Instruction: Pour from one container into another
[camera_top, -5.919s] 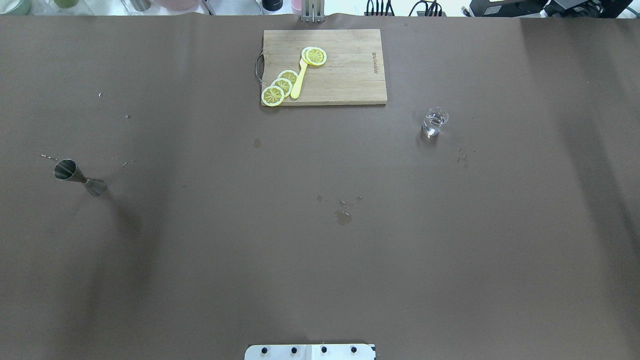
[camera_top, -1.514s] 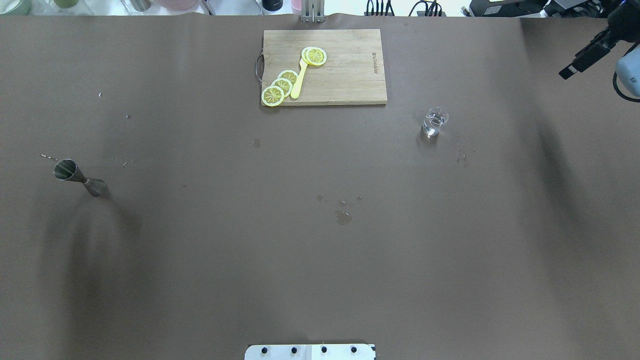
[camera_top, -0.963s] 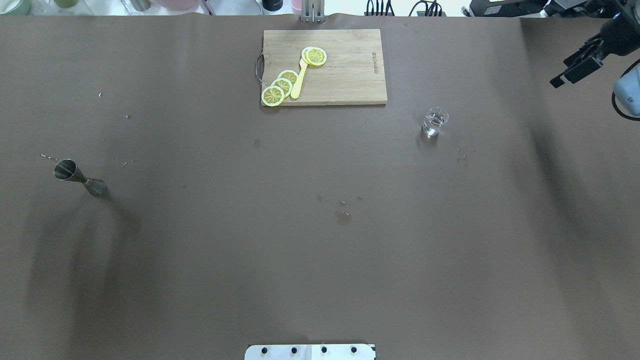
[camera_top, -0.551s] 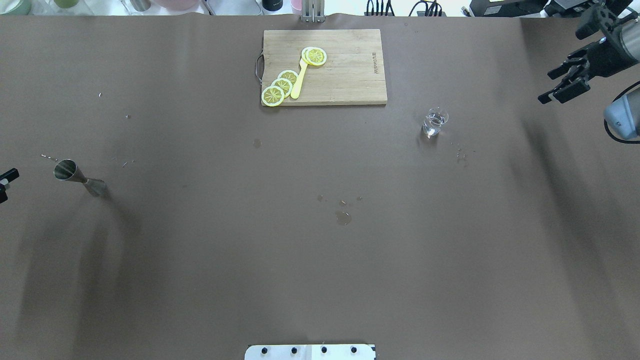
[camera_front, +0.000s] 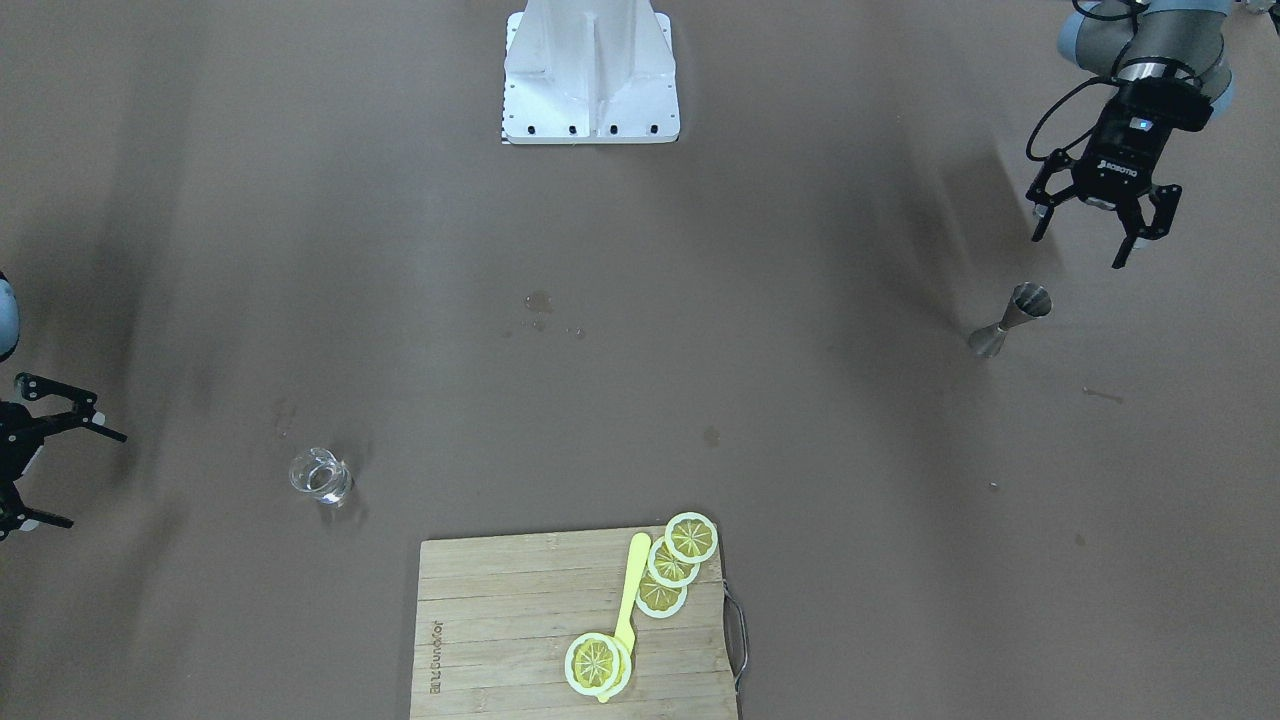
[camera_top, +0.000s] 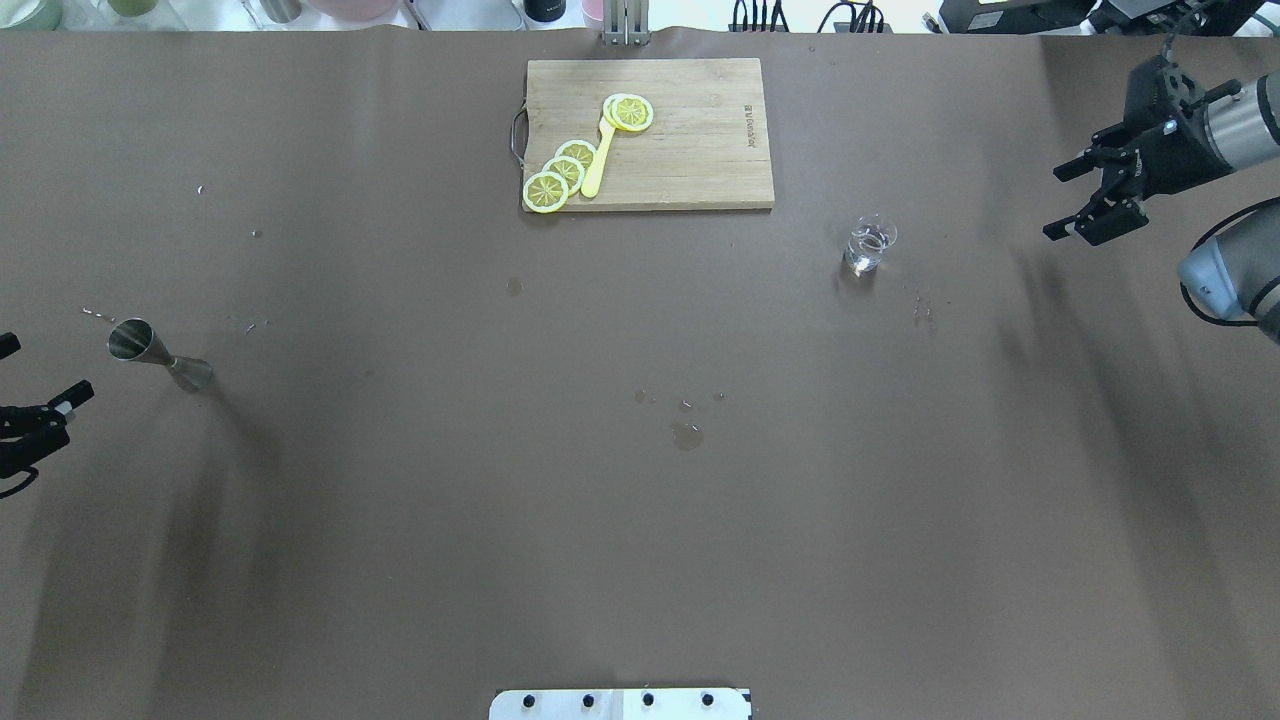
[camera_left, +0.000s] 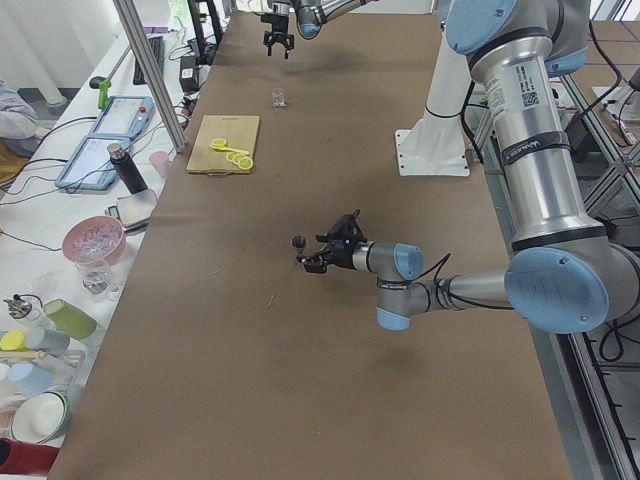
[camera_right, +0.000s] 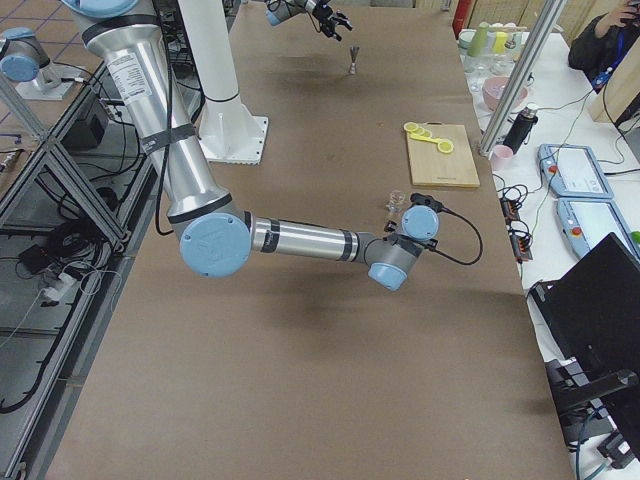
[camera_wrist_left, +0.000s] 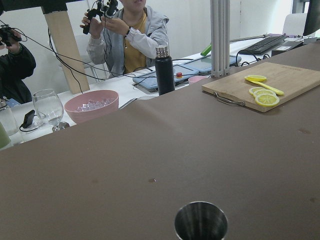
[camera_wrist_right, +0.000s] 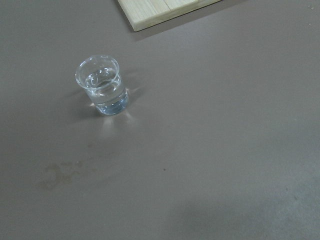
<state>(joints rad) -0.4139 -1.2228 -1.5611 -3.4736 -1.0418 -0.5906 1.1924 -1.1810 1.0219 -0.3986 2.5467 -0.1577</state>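
Both arms have come in since the earlier overhead frames: right gripper (camera_top: 1053, 204) has swung in from the far right corner toward the cup (camera_top: 870, 243), and left gripper (camera_front: 1078, 250) now shows beside the jigger (camera_front: 1010, 320). Neither object has shifted.

Fingers on both are spread wide and hold nothing.

Key geometry:
- Cup stands upright on the right half of the table (camera_top: 640, 550), with a little clear liquid in it. It lies toward table centre from the right gripper, still well apart. In the right wrist view it sits upper left, so it's off the camera's centre. Can't tell which way the lip points.
- Jigger is upright at the far left, long axis vertical, open cone up. The left wrist view shows its mouth at bottom centre, close in.
- Right arm is nearer the cup, left arm nearer the jigger. The two vessels are well apart, at opposite ends.

My read: approach phase, nothing grasped yet. Next is a side-on closure across the cup wall. One vessel must then cross the table before any pour.

Surface is a flat brown cover with damp stains (camera_top: 686, 434) mid-table and specks just right of the cup. The only nearby obstacle is the board (camera_top: 700, 170) with lemon slices (camera_top: 560, 172), just behind the cup and toward centre. The approach from the right looks open.
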